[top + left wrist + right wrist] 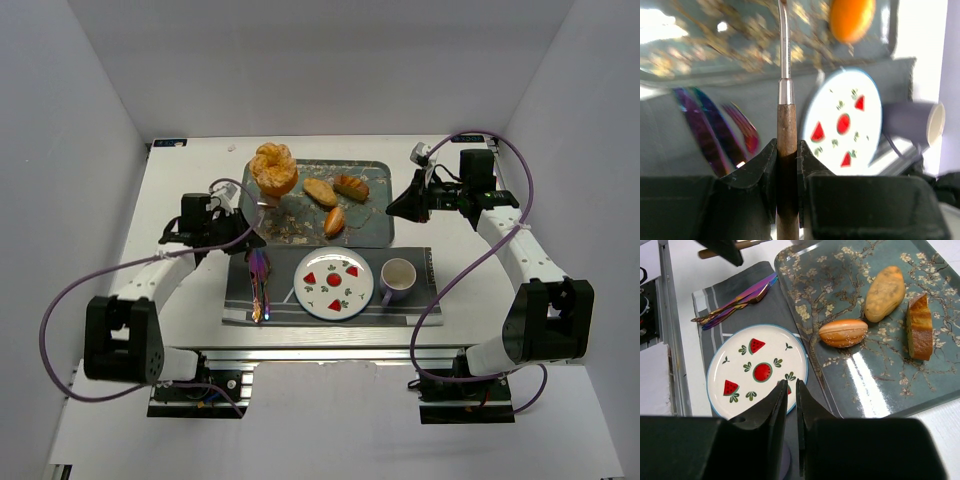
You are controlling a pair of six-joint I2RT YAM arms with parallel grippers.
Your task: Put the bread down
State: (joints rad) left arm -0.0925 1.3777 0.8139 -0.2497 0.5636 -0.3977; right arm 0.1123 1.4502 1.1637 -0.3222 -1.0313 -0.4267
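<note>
Only overhead: bread (273, 168) at tray (378, 226) corner (neither wrist view).

Top camera: fixed high behind the arm bases (190, 390), looking down and forward. It takes in the whole worktop (190, 180) from far off. Left wrist camera: just behind the left hand (787, 150), low over the mat (750, 105), very near. Hand and gripped handle (787, 125) fill the foreground; beyond, blurred, are plate (842, 122), mug (910, 122), cutlery (705, 125) and tray (700, 55) edge. Right wrist camera: behind the right hand (791, 387), higher, looking steeply down on plate, cutlery and tray. Plate, cutlery and tray show in all three views; the mug shows plainly in the top and left wrist views.
</note>
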